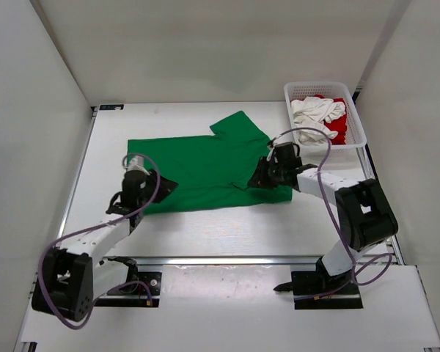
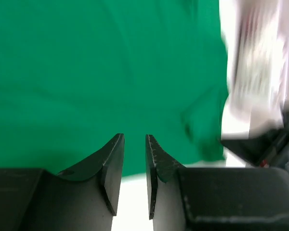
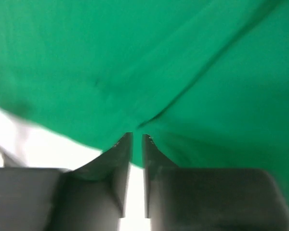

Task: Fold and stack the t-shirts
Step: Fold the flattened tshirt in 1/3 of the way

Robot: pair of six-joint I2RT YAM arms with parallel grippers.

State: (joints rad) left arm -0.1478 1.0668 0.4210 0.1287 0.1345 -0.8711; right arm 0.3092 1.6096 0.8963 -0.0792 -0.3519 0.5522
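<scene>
Basket: a white plastic mesh basket (image 1: 358,117) is set at the far right corner of the table (image 1: 227,227). Its walls are made of rows of small holes.
In the basket: 2 shirts are heaped inside. The white t-shirt (image 1: 312,112) is bunched up on the left side. The red t-shirt (image 1: 339,130) is tucked on the right side and is partly covered by the white one.
Green t-shirt (image 1: 205,165): it is spread flat in the middle of the table, outside the basket. 1 sleeve is pointed toward the far side, close to the basket.
Cloth: the green cloth is seen as soft and plain, with a few long, low creases.
Table: a white, smooth, flat top is seen under the shirt.
Left claw (image 1: 169,185): the 2 black wedge-shaped fingers are held a little apart, and nothing is seen between them. The tips are placed at the near edge of the green t-shirt, by its left corner.
Right claw (image 1: 253,182): the fingers are brought almost together, with only a thin slit left. The tips are placed at the near right edge of the green t-shirt, and a crease is drawn toward them. It cannot be told whether cloth is pinched.
Cables: purple cables (image 1: 319,183) are looped along both arms.
</scene>
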